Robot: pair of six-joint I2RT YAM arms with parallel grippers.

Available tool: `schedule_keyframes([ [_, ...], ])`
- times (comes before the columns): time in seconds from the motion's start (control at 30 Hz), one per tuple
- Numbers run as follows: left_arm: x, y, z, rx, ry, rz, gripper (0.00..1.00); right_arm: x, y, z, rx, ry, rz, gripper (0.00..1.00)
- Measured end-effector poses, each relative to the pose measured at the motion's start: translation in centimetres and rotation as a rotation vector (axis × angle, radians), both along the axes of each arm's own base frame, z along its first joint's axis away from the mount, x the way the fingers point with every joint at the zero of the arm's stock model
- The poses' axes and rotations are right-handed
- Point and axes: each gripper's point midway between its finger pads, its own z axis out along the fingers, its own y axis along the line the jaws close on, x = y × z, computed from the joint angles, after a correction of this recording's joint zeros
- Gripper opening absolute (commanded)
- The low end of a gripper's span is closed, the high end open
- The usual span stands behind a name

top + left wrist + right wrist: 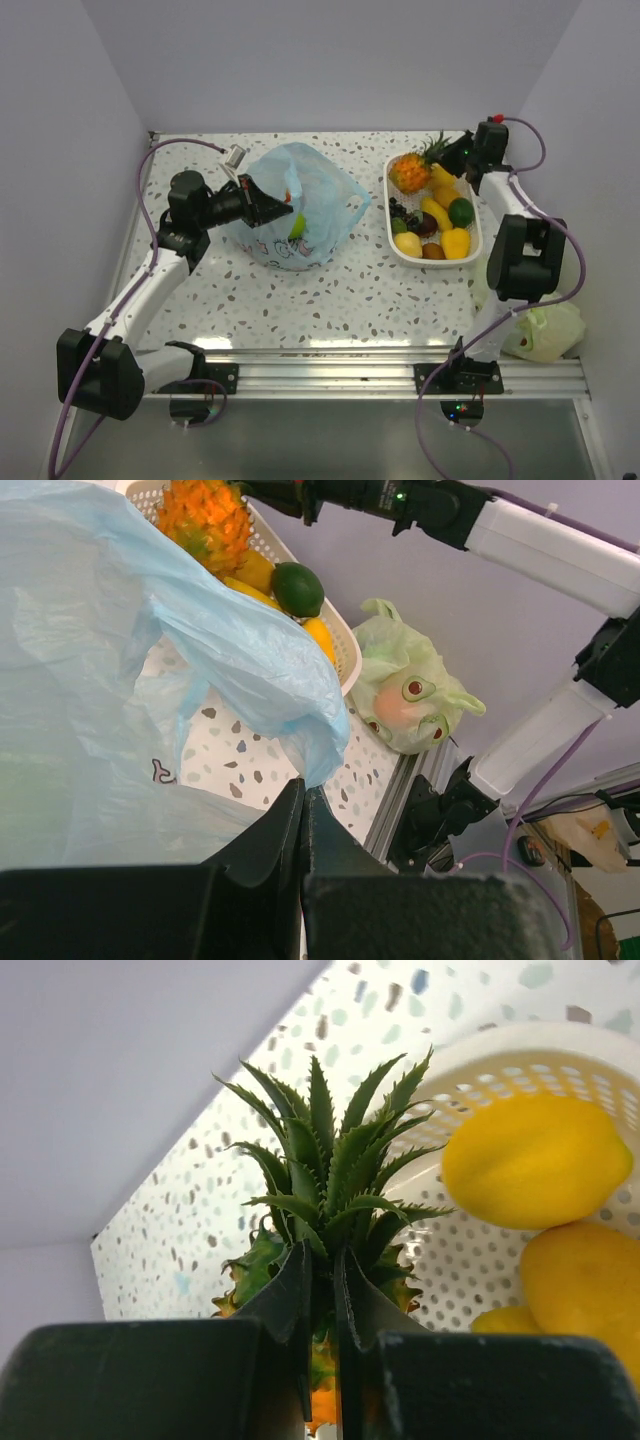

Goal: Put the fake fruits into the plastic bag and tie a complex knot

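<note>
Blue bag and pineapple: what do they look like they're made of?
The blue bag looks like thin translucent plastic film: it is crinkled and fruit colours show through. The pineapple is probably moulded plastic: its leaves are stiff and evenly shaped, with a slight sheen.

The top external view looks steeply down from above and behind the arm bases. It takes in the whole worktop [300, 300], with the white basket [477, 205] right of centre. The left wrist view, pressed close against the plastic bag [100, 680], faces sideways toward that basket. The right wrist view sits low and very near the pineapple [330, 1190] at the basket's far end. All three views share the basket.
</note>
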Motion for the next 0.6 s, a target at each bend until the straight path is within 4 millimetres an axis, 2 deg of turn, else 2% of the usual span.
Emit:
schedule_keyframes([
  [0.23, 0.0, 0.0, -0.1, 0.001, 0.004, 0.001, 0.00, -2.3, 0.6, 9.6, -0.136, -0.209, 0.114, 0.00],
  [0.4, 0.0, 0.0, -0.1, 0.001, 0.007, 0.001, 0.00, -5.3, 2.0, 12.5, -0.187, -0.273, 0.224, 0.00],
  [0.5, 0.0, 0.0, -0.1, 0.000, 0.009, 0.001, 0.00, -9.0, 3.8, 12.9, -0.150, -0.289, 0.305, 0.00],
  [0.6, -0.1, 0.0, 0.0, -0.004, 0.014, 0.001, 0.00, -12.3, 6.6, 13.9, -0.095, -0.323, 0.397, 0.00],
])
